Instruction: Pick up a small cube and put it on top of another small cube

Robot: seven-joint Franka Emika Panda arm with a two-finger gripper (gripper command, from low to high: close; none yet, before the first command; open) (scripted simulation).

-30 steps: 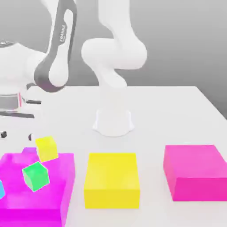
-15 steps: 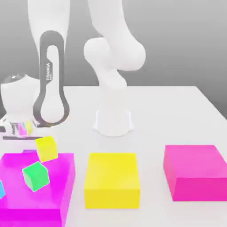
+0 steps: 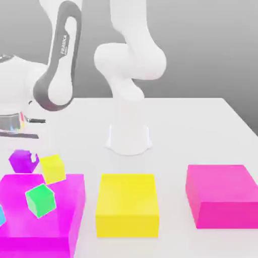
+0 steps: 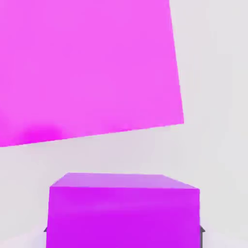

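Tool: I have the gripper [image 4: 124,230] clamped on the small purple cube, low at the exterior view's left.
Small purple cube [image 3: 22,161]: between my tool's fingers, held clear of the magenta block.
Small blue cube [image 3: 2,215]: nearer the camera than my tool, partly cut off at the exterior view's left edge.
Magenta block [image 3: 43,211]: lower than my tool and toward the camera, on the surface [image 3: 174,136].
Small green cube [image 3: 41,200]: below my tool in the exterior view, turned at an angle against the magenta block.
Small yellow cube [image 3: 53,169]: just toward the exterior view's right from my tool, tilted.
Yellow block [image 3: 127,201]: farther right of my tool.
Pink block [image 3: 224,194]: farthest right from my tool.
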